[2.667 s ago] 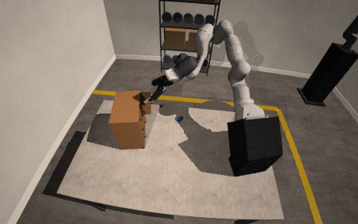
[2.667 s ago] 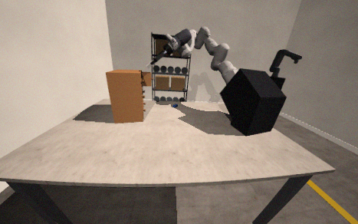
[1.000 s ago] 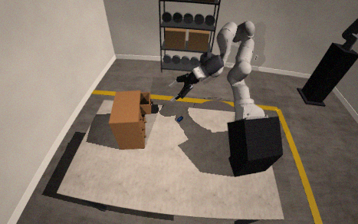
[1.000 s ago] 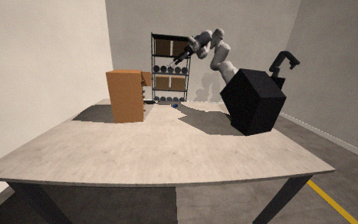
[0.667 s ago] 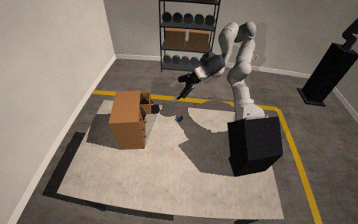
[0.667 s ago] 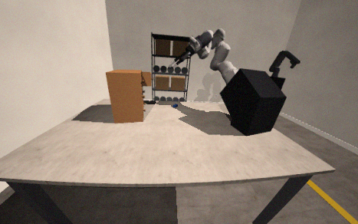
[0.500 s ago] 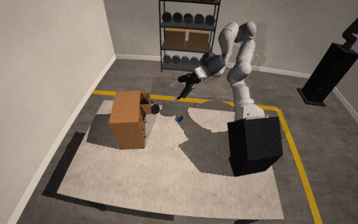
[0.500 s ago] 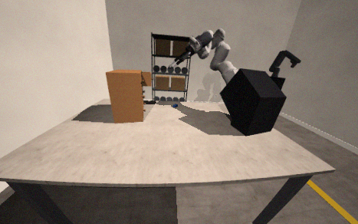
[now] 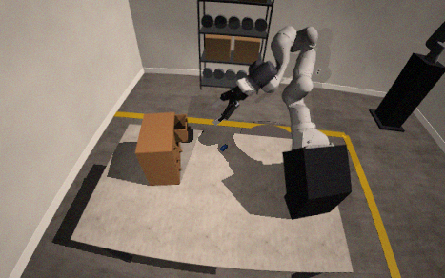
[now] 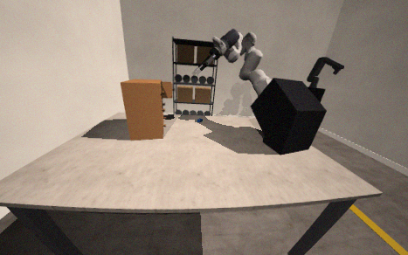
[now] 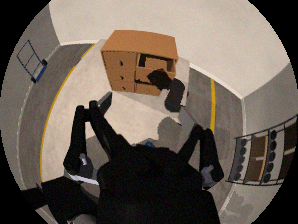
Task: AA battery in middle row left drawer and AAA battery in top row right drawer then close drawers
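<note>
Chest (image 9: 156, 134) (image 10: 143, 109) (image 11: 145, 41) upright; top-right drawer (image 9: 184, 135) (image 10: 167, 90) (image 11: 143, 73) pulled out; small blue battery (image 9: 223, 148) (image 10: 199, 120) (image 11: 149, 144), probably.

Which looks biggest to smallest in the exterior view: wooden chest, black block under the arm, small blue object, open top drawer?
1. Black block
2. Wooden chest
3. Open top drawer
4. Small blue object

The block sits closer to the camera, so this is apparent size only.

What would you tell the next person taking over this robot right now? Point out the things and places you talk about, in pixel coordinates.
Gripper (image 9: 217, 113) (image 10: 196, 71) (image 11: 146, 105): open, nothing held, raised clear of the chest (image 9: 155, 137) (image 10: 142, 109) (image 11: 119, 64).
Chest: upright on the table (image 9: 190, 224) (image 10: 174, 175); its top right drawer (image 9: 181, 135) (image 10: 168, 90) sticks out.
Small blue object (image 9: 223, 148) (image 10: 199, 120): on the table; type unclear.
Done: can't confirm either battery is put away.
Left: check both batteries, push that drawer in.
</note>
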Robot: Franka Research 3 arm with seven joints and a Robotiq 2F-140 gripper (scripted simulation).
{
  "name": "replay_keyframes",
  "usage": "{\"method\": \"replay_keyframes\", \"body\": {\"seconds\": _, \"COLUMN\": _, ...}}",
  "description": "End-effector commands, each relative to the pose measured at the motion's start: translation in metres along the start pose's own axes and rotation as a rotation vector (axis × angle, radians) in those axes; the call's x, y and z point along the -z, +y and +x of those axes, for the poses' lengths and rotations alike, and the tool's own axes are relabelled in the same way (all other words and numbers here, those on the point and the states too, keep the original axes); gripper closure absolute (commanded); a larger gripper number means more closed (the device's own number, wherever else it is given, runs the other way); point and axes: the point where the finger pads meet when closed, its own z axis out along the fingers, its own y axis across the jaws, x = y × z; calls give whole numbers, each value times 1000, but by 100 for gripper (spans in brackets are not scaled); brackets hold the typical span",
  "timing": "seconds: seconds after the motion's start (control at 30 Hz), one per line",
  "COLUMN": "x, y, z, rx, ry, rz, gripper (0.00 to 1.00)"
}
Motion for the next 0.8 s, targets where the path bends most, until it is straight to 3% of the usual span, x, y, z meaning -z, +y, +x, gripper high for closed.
{"method": "replay_keyframes", "body": {"seconds": 0.0, "x": 2, "y": 1, "z": -2, "rx": 70, "ry": -99, "rz": -8, "gripper": 0}}
{"method": "replay_keyframes", "body": {"seconds": 0.07, "x": 2, "y": 1, "z": -2, "rx": 70, "ry": -99, "rz": -8, "gripper": 0}}
{"method": "replay_keyframes", "body": {"seconds": 0.33, "x": 11, "y": 1, "z": 6, "rx": 68, "ry": -374, "rz": -17, "gripper": 0}}
{"method": "replay_keyframes", "body": {"seconds": 0.57, "x": 18, "y": 0, "z": 13, "rx": 67, "ry": -574, "rz": -24, "gripper": 0}}
{"method": "replay_keyframes", "body": {"seconds": 0.63, "x": 18, "y": 0, "z": 13, "rx": 67, "ry": -574, "rz": -24, "gripper": 0}}
{"method": "replay_keyframes", "body": {"seconds": 0.77, "x": 21, "y": 0, "z": 15, "rx": 66, "ry": -660, "rz": -27, "gripper": 0}}
